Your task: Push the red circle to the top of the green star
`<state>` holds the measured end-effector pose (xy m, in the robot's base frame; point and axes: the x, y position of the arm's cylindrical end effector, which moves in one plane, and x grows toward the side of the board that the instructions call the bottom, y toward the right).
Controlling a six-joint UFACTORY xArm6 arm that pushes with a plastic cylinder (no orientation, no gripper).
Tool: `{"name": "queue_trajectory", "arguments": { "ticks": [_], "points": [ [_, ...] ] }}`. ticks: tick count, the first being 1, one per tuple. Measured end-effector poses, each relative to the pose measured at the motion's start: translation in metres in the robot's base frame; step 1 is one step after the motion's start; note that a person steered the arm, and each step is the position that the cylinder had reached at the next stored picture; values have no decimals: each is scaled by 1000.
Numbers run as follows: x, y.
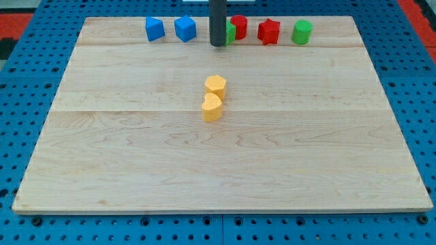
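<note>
The red circle (240,26) stands near the view's top edge of the wooden board (218,163). A green block (231,33), likely the green star, sits just left of it, mostly hidden behind my rod. My tip (218,44) rests on the board right beside that green block, on its left and slightly below. The red circle touches or nearly touches the green block.
Along the top row stand two blue blocks (155,28) (185,28) at the left, a red star (269,31) and a green cylinder (302,32) at the right. Two yellow blocks (216,86) (212,107) sit together mid-board. A blue pegboard surrounds the board.
</note>
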<state>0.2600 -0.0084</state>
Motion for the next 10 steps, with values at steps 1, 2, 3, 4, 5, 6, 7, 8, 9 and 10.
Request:
{"name": "queue_trajectory", "arguments": {
  "ticks": [1,2,3,4,5,6,7,8,9,10],
  "points": [
    [0,14],
    [16,41],
    [25,87],
    [57,121],
    [54,221],
    [-15,286],
    [-67,281],
    [-68,255],
    [-68,128],
    [-67,30]
  ]
}}
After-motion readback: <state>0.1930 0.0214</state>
